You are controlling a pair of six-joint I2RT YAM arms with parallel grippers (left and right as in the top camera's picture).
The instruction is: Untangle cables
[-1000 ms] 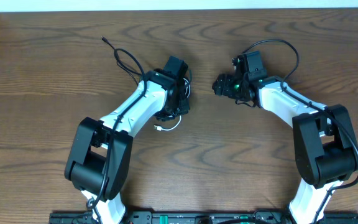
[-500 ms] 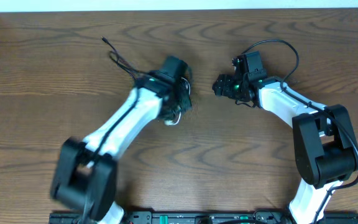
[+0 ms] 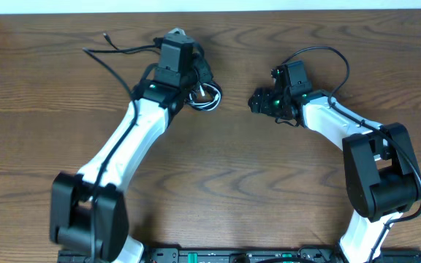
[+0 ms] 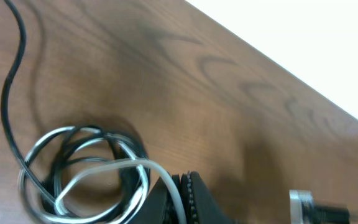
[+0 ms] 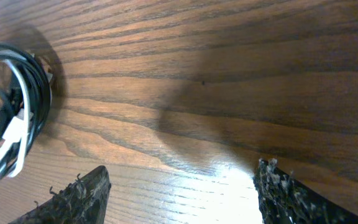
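My left pincer [image 4: 187, 194] was closed, clamped on the white cable [image 4: 107, 165]. The white cable and the black cable [image 4: 5, 93] hung looped in one coil [image 3: 207, 96] above the counter [image 4: 216, 93], held by the fingertips. The black cable's free length ran straight away from the coil, past my left pincer's side. My right pincer [image 5: 182, 171] stood apart and empty, with the coil ahead to its left.

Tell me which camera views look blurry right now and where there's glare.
Left wrist view: soft and smeared, the coil of thin black and white cables blurred, upper right corner blown out white. Right wrist view: bright glare patch on the brown wooden table low in frame, grain elsewhere crisp. Overhead view: sharp and evenly lit.
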